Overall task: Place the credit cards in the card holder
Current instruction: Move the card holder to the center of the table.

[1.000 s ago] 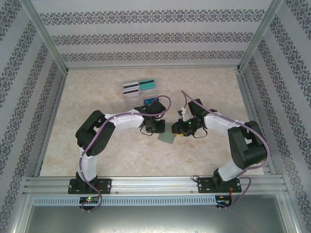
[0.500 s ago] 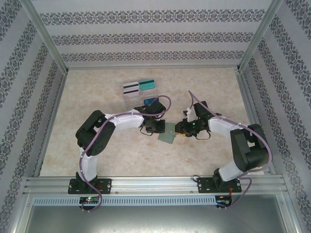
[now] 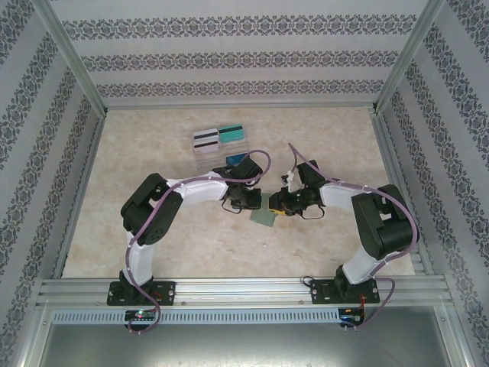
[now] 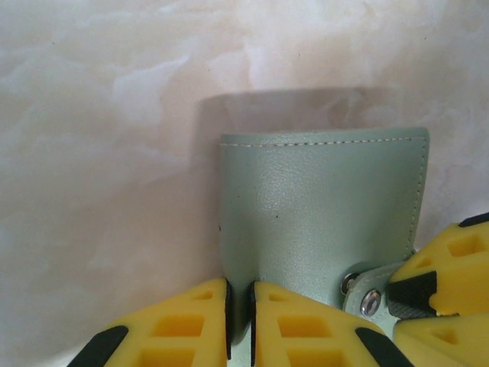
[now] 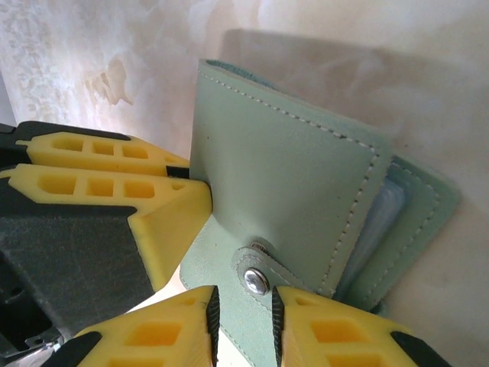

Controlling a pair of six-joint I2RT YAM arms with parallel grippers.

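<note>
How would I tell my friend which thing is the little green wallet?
Look at the middle of the marble-look table. There the left gripper pinches the card holder, a sage-green stitched square with a snap tab. The cards farther back are striped or teal, in a clear stand.

No legible words, brands, numbers or signs anywhere, card holder [image 4: 321, 206] was plain stitched green leather with no lettering, credit cards [image 3: 231, 135] were too small and distant for any print to be read.
</note>
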